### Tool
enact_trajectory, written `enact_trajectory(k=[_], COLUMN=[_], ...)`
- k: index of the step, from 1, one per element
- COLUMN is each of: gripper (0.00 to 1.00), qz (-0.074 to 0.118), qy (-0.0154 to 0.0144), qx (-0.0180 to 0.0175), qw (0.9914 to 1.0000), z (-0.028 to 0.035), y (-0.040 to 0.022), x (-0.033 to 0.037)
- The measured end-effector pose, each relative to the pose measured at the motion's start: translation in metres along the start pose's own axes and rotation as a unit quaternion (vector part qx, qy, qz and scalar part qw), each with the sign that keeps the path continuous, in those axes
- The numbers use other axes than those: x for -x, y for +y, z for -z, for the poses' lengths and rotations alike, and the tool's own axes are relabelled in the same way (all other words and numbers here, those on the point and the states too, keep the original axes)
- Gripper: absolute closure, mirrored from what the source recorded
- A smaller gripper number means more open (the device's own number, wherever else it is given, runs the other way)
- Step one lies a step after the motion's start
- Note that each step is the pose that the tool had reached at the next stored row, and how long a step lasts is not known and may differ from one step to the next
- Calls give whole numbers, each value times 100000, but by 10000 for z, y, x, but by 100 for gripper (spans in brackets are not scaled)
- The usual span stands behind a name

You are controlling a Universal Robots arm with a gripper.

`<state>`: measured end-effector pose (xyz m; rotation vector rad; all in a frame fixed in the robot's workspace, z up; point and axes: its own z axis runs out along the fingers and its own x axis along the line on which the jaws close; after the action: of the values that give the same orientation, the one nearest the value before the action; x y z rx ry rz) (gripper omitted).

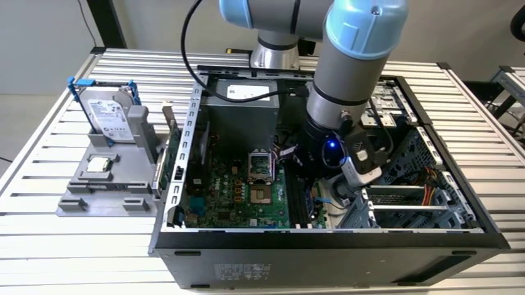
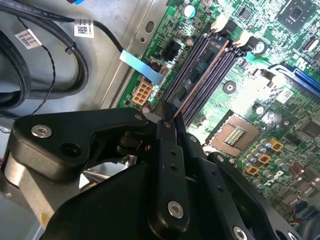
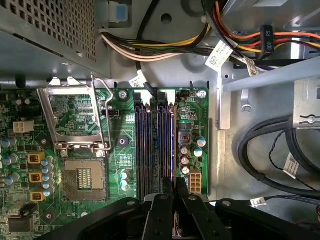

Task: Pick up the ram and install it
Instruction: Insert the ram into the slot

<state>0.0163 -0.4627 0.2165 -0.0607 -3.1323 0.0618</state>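
The robot arm reached down into the open computer case [image 1: 328, 236]. Its gripper [image 3: 173, 197] hung right over the black slots [image 3: 155, 145] on the green motherboard [image 3: 197, 107]. The jaws were squeezed shut on the ram [image 2: 170, 116], a thin stick seen edge-on between the black fingers [image 2: 167, 150]. The ram's far end sat just above the slots, in line with them. Outside the case, on the exterior view's left, a silver hard drive [image 1: 107, 117] stood in a grey holder [image 1: 102, 190].
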Motion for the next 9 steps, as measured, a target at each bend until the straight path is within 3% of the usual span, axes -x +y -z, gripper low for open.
enact_trajectory(k=[9], gripper=[100], qz=[3], qy=[-8], qx=[-161], qw=[100000], z=[-28], y=[1], x=[0])
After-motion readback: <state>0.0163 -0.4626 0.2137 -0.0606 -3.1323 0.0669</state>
